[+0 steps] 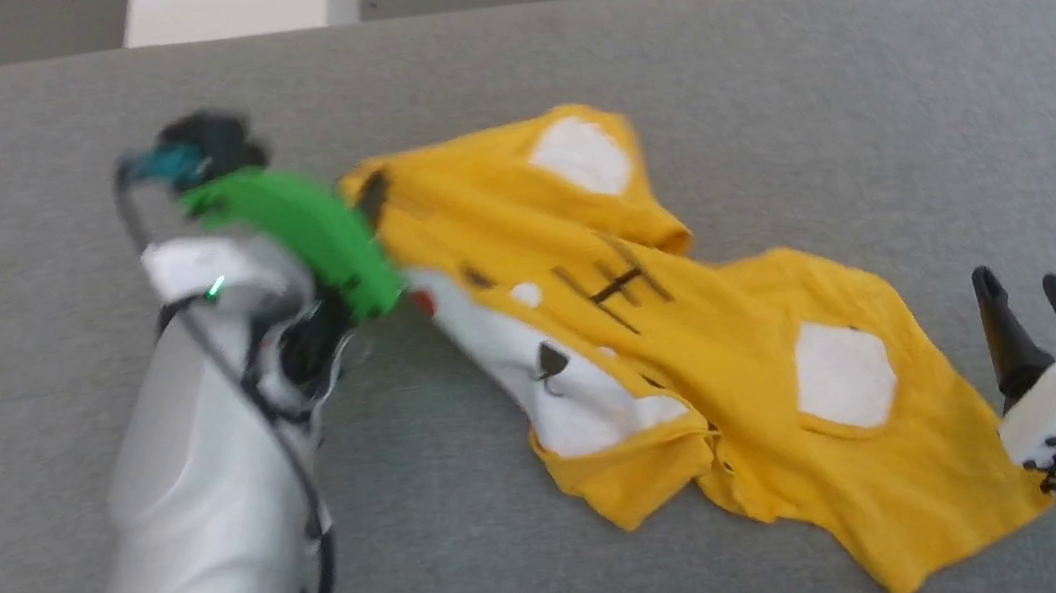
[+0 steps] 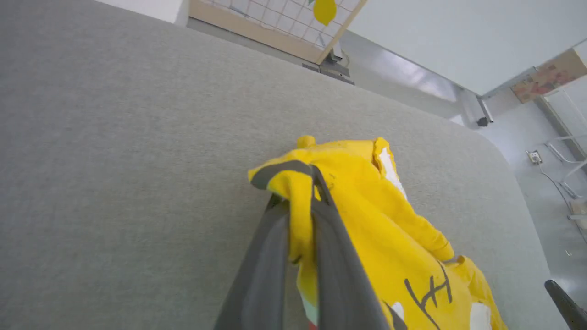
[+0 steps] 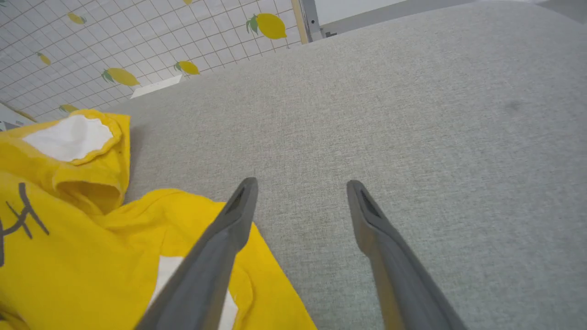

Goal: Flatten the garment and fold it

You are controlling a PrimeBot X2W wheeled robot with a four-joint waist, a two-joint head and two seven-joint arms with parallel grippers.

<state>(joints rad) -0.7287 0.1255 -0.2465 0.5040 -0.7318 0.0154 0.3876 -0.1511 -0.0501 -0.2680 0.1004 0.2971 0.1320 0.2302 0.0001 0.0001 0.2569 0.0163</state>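
The garment (image 1: 744,330) is a mustard-yellow T-shirt that lies crumpled across the middle of the grey table (image 1: 761,56), with its white patches and black stripes facing up. My left gripper (image 1: 370,200) is shut on the garment's far left edge. In the left wrist view its two dark fingers (image 2: 335,256) pinch a fold of yellow cloth (image 2: 367,206). My right gripper (image 1: 1032,295) stands open at the lower right, just past the garment's right edge. In the right wrist view its fingertips (image 3: 300,185) hover over bare table, with the garment (image 3: 69,252) to their left.
The grey fabric table top (image 3: 435,114) stretches wide around the shirt, with rounded corners. Beyond its far edge are the floor, a white block (image 1: 230,1) and a tiled panel with lemon prints (image 3: 91,41).
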